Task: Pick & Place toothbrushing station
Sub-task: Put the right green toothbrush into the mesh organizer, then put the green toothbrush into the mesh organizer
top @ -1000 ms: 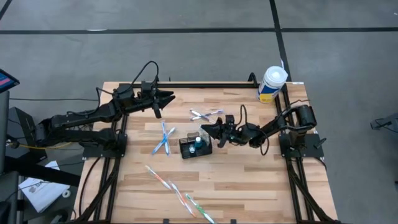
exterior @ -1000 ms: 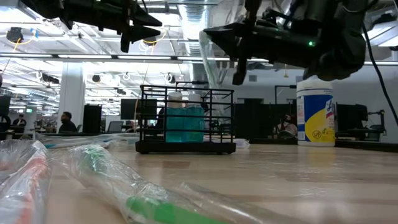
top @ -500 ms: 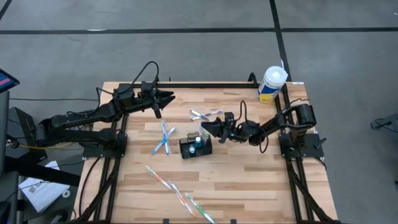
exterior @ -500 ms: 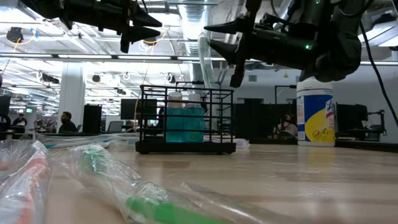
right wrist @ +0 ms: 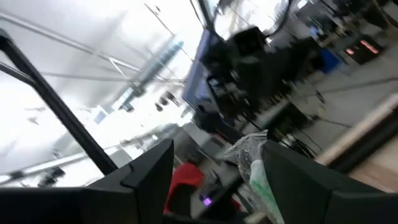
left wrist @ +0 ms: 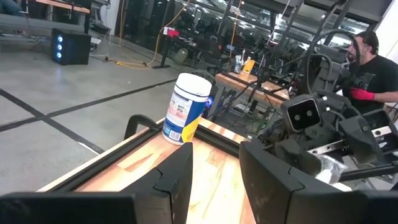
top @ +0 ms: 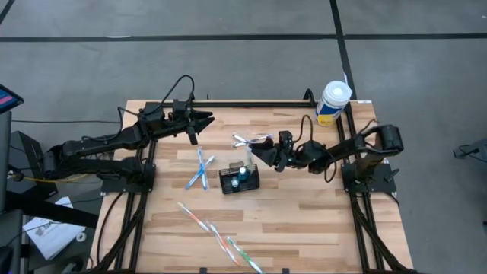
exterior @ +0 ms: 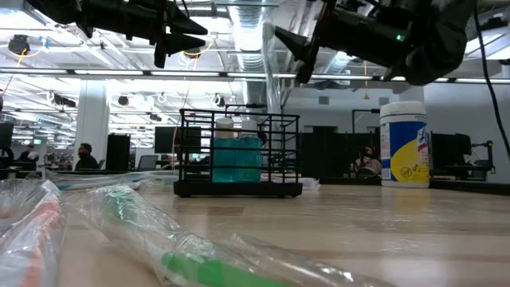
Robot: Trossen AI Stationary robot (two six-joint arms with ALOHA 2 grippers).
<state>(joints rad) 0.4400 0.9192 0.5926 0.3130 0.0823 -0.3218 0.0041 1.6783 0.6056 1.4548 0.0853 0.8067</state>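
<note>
Toothbrushing station (top: pixel 239 180) — a small black wire basket with a teal item in it — stands near the centre of the high view, on the wooden table (top: pixel 304 221). Just right of it and higher in the frame hangs the right gripper (top: pixel 255 153), fingers spread apart with a wrapped toothbrush still between them. In the upper left the left gripper (top: pixel 205 119) waits over the table — fingers partly open, empty. A wipes tub (top: pixel 332 103) stands at the upper right corner.
</note>
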